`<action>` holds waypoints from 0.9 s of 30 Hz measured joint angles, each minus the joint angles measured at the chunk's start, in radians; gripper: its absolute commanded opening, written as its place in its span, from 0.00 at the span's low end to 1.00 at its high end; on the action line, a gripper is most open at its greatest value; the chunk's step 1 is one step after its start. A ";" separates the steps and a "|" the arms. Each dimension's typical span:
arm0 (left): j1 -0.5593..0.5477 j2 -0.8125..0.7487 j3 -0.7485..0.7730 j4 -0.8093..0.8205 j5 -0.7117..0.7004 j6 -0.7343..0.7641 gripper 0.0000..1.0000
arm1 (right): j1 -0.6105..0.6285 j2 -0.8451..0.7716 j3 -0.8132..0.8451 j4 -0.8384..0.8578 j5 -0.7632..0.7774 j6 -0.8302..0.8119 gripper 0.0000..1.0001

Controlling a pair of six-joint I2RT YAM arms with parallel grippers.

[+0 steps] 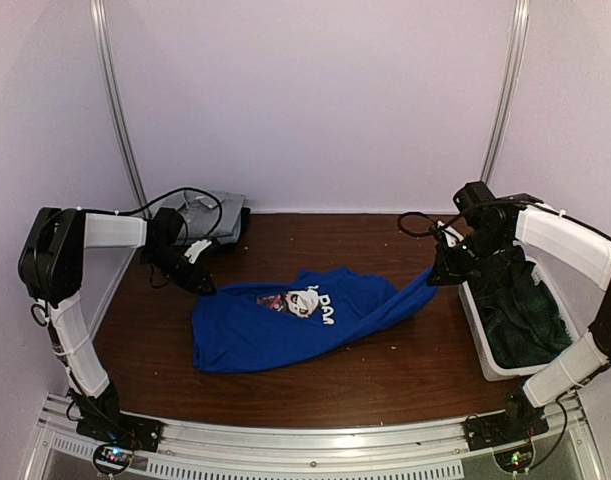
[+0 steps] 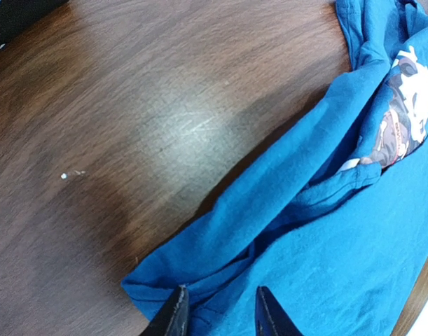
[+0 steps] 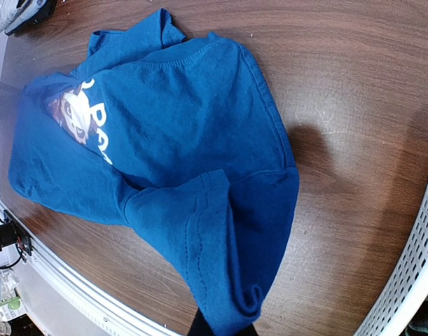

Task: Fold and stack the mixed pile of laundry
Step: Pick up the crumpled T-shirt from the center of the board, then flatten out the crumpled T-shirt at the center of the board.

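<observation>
- Royal-blue printed T-shirt [image 1: 255,335] sprawls mid-tabletop [image 1: 385,385], brown wood showing on every side.
- Right hand [image 1: 437,272] pinches a sleeve, lifted beside the white plastic bin [image 1: 477,335].
- Left hand [image 1: 203,283], narrowly parted, sits at the opposite hem; whether it grips, I cannot tell.

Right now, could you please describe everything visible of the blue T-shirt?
The blue T-shirt is soft royal-blue knit with a ribbed collar and a cartoon print with white letters. It lies crumpled, partly folded over, on the brown table; one end rises toward the white bin, pinched by the right hand.
</observation>
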 measured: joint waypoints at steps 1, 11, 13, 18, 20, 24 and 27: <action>0.000 0.001 0.000 0.000 -0.001 0.000 0.28 | 0.000 0.000 0.000 0.000 0.000 -0.002 0.00; 0.000 -0.005 0.000 -0.002 -0.013 -0.008 0.00 | -0.006 0.001 0.041 -0.015 0.001 -0.014 0.00; 0.000 -0.024 0.000 -0.006 -0.027 -0.026 0.00 | -0.013 0.002 0.069 -0.022 0.001 -0.014 0.00; 0.000 -0.130 0.080 -0.052 -0.082 -0.129 0.00 | -0.038 0.019 0.247 -0.026 0.003 -0.010 0.00; 0.000 -0.181 0.160 -0.061 -0.110 -0.192 0.00 | -0.051 0.042 0.359 -0.028 0.008 -0.009 0.00; 0.000 -0.254 0.381 -0.058 -0.170 -0.323 0.00 | -0.082 0.121 0.652 -0.016 0.016 -0.007 0.00; 0.000 -0.272 0.552 -0.063 -0.188 -0.396 0.00 | -0.097 0.196 0.895 -0.021 0.024 -0.010 0.00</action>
